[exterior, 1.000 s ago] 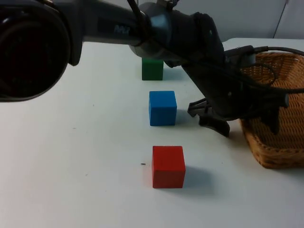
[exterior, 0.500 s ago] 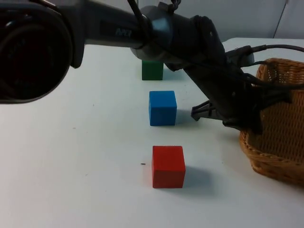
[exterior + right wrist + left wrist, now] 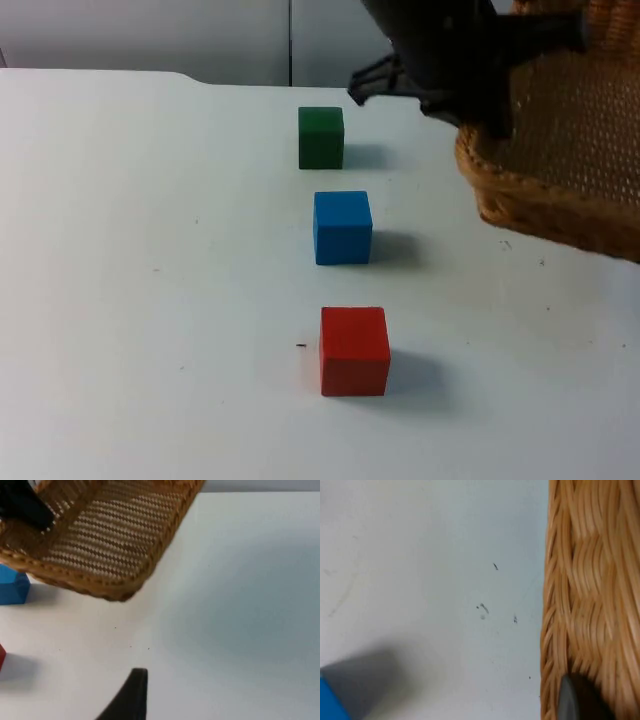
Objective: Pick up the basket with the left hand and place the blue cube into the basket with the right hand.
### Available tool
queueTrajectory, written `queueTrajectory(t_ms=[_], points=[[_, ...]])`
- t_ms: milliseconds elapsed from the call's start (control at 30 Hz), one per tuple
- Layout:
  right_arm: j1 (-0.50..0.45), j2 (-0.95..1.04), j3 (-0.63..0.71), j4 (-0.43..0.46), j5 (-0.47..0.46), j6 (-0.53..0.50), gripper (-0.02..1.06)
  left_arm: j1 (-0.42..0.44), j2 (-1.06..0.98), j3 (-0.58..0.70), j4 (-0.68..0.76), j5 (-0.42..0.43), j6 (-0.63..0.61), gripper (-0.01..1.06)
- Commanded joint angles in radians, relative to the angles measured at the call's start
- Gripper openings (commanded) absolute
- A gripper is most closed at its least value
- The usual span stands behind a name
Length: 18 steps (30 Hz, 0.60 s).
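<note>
Above table (image 3: 150, 250), left gripper (image 3: 470, 100) gripping tilted basket (image 3: 560, 150), blue cube (image 3: 342, 227) square-on

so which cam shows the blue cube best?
Top view: the whole blue cube stands on the white table, between the green cube and the red cube. Both wrist views catch just a cut-off corner.

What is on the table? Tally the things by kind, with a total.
Cubes: 3 – green cube, blue cube, red cube
Baskets: 1 – wicker basket, held up by the left gripper
Total: 4
</note>
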Motion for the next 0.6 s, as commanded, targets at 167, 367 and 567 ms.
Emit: queueTrajectory(t_ms=[167,367,567], points=[[-0.006,-0.003,0.007,-0.006,-0.009,0.000,1.04,0.113,-0.230,0.237,-0.030,-0.091,0.016,0.00],[-0.006,-0.003,0.007,-0.006,-0.009,0.000,1.04,0.245,-0.448,0.597,-0.146,-0.176,0.210,0.00],[-0.006,-0.003,0.007,-0.006,-0.009,0.000,1.04,0.436,-0.620,0.887,-0.444,-0.109,0.594,0.00]])
